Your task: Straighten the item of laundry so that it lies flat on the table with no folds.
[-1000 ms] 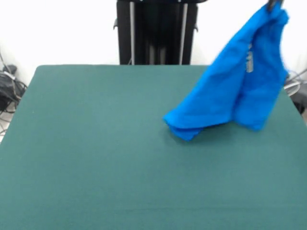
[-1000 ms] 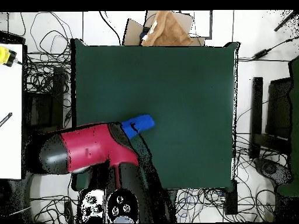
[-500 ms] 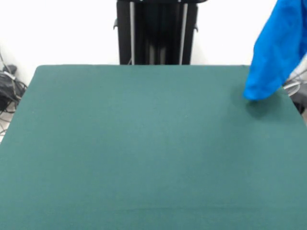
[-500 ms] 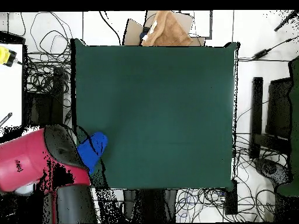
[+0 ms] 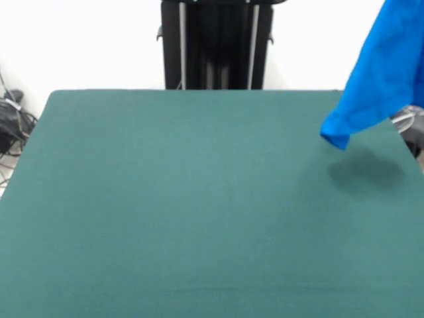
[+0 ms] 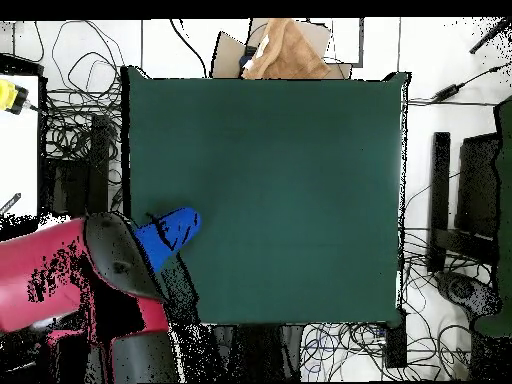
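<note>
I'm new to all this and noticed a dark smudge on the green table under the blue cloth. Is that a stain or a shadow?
In the front view it looks like a soft shadow on the table, beneath the hanging T-shirt, whose lowest corner is clear of the table. In the overhead view the arm hides that spot.

The bright blue cloth T-shirt [image 5: 382, 73] is seen hanging clear above the wide dark green felt-covered table [image 5: 185, 212], at its far right corner in the front view. Overhead, the red and black robot arm [image 6: 70, 285] is found over the table's lower left edge, with the shirt just beside it.
</note>
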Motion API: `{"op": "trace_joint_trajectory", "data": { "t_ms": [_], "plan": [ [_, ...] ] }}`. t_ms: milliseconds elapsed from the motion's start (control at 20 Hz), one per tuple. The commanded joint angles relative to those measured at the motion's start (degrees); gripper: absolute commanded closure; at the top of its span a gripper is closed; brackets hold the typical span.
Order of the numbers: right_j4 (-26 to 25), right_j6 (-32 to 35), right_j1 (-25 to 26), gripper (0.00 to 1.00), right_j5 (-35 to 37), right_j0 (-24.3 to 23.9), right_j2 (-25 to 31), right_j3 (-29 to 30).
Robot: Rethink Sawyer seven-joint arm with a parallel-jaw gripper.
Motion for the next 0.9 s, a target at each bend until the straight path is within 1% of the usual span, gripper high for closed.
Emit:
{"op": "trace_joint_trajectory", "data": {
  "t_ms": [50, 200, 300, 450, 600, 800, 900],
  "plan": [
    [2.43, -5.75, 3.77, 1.00, -19.46, -9.04, -0.05, 15.62],
    [2.39, -12.02, 6.98, 1.00, -26.45, -14.66, 4.27, 17.88],
    [0.97, -14.01, 9.03, 1.00, -29.62, -17.60, 6.88, 18.43],
    [-0.40, -14.61, 9.77, 1.00, -30.91, -20.19, 9.10, 18.77],
    [-1.75, -14.19, 9.50, 1.00, -30.20, -21.05, 10.00, 18.03],
    [-3.59, -18.05, 15.05, 1.00, -34.11, -26.67, 14.76, 17.81],
    [-4.96, -20.61, 17.64, 1.00, -34.68, -29.69, 17.14, 17.12]
  ]
}}
